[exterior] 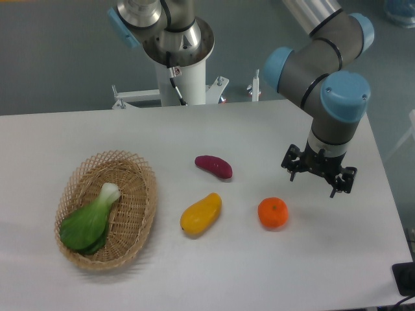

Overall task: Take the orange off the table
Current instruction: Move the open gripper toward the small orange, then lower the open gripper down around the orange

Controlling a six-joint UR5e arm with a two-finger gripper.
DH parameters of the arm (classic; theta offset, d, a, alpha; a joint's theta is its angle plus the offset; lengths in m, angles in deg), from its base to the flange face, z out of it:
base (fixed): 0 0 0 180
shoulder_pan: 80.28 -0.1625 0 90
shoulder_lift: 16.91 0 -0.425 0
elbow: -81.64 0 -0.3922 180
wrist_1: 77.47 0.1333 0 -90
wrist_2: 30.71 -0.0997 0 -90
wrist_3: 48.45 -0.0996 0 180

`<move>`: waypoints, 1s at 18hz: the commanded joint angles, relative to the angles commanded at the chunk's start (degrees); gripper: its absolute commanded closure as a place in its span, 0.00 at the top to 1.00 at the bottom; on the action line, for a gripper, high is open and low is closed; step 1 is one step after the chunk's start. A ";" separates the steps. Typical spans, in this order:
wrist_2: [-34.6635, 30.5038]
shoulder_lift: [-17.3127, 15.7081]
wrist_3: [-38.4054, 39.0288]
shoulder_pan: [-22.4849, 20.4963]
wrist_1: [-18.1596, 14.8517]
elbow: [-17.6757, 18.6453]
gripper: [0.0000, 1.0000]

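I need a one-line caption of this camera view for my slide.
Open tool above the table, up and right of the orange; mango-shaped fruit, purple sweet potato, basket with bok choy.

Behind the white tabletop, the upper part of the frame shows a grey-blue floor (58,58), plain and matte. The light is soft and even, and the shadows are only faint. At the upper right corner a pale blue object (399,11) is cut by the edge. At the lower right corner a small black object (405,278) sits.
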 joint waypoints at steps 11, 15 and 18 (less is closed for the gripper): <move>-0.17 -1.57 0.35 0.70 7.70 5.60 1.00; -0.35 -2.99 0.62 0.61 14.59 10.38 1.00; -0.53 -3.25 0.70 0.88 14.41 10.46 1.00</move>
